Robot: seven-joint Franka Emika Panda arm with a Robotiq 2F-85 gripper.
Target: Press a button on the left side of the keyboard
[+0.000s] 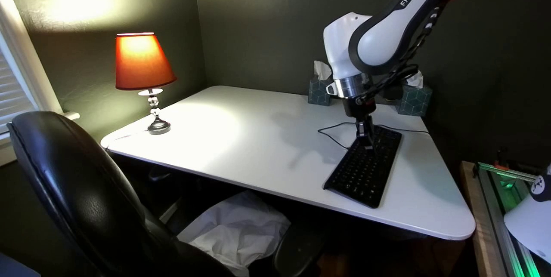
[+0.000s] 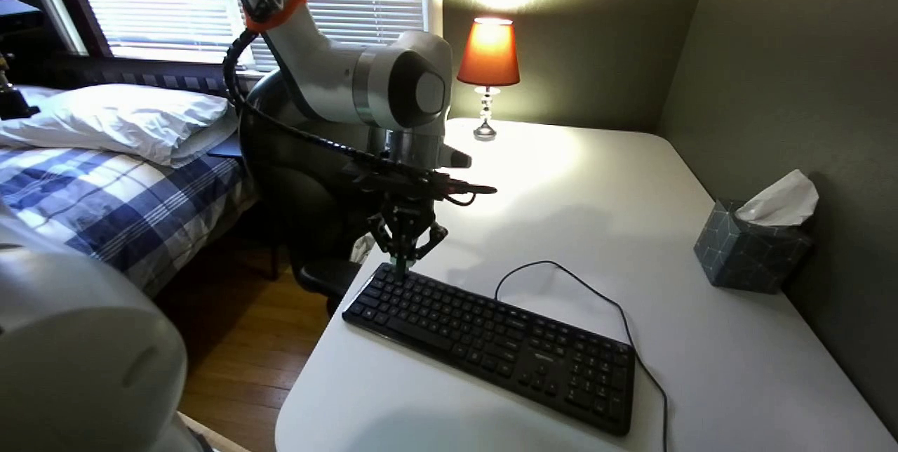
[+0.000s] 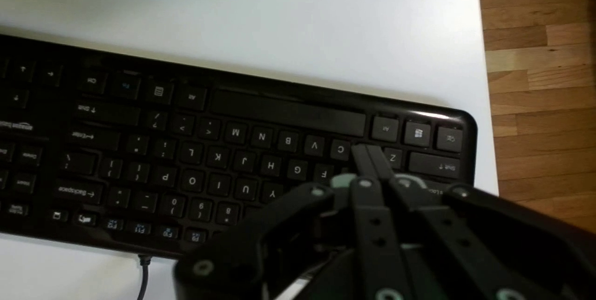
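The black keyboard lies flat on the white table and also shows in an exterior view. In the wrist view the keyboard appears upside down, its left end toward the right. My gripper is shut with its fingertips together and nothing between them. In the wrist view the tips cover the spot between the C and Z keys. In both exterior views the gripper points down over the keyboard; it also shows over the left part. The tips do not touch a key. The fingers hide several left-side keys.
A thin black cable runs from the keyboard's back edge across the table. Tissue boxes stand at the table's back. A lit lamp stands at the far corner. A black chair is beside the table edge.
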